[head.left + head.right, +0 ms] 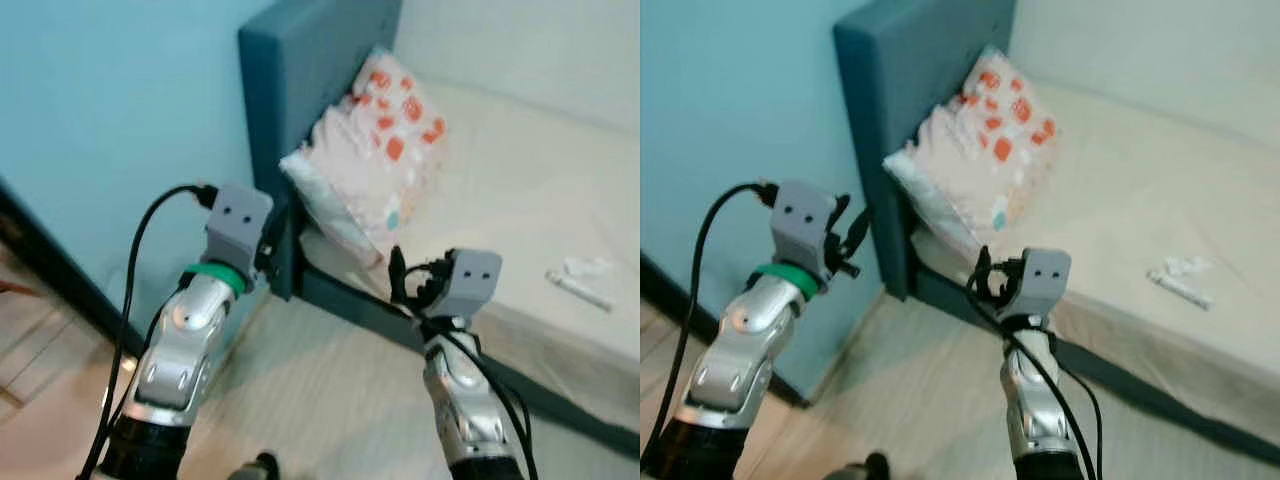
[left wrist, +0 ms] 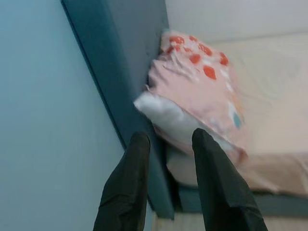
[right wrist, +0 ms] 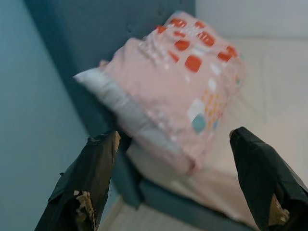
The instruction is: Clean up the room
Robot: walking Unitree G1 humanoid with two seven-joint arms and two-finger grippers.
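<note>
right wrist view: right gripper [image 3: 175,178] spread wide, empty, pillow [image 3: 173,82] just ahead, propped against headboard [image 3: 96,53] on bed [image 1: 520,200]. left gripper [image 2: 168,178] parted, empty, near pillow's corner. risk: closing early grabs loose cover only, pillow sags and slips off bed edge.

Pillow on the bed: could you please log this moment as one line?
pillow leaning on headboard | left gripper open, near | right gripper open, facing it | no contact

Both arms raised, fingers [image 3: 262,178] apart
</note>
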